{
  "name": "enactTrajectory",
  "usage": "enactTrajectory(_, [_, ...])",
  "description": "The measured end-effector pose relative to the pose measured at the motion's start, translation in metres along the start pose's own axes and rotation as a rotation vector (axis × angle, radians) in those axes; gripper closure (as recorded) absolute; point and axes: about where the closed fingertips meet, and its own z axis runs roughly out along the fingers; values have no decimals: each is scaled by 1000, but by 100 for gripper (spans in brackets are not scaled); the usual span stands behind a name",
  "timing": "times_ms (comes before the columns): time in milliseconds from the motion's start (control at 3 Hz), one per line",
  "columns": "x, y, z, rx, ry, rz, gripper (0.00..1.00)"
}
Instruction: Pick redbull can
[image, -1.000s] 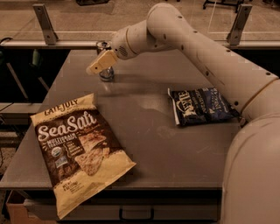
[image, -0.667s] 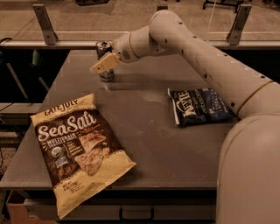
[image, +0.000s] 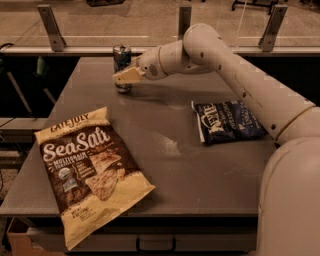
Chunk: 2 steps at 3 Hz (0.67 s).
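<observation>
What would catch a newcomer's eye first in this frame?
The big tan and brown Sea Salt chip bag dominates, lying at the near left of the table. Next comes the white arm reaching across from the right, with its gripper right at the small redbull can, which stands upright at the far left. A dark blue chip bag lies flat on the right side.

White rounded arm (image: 250, 95), tan claw (image: 122, 76) upper left

The redbull can (image: 121, 57), slim and dark with a silvery top, stands upright at eleven o'clock on the surface (image: 170, 170). My end effector (image: 123, 77) is right at its lower front, coming from three o'clock.
</observation>
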Motion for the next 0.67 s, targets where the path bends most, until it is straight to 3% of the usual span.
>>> enactTrajectory(333, [-37, 48, -26, -119, -86, -62, 87])
enactTrajectory(667, [-41, 59, -25, -152, -94, -73, 100])
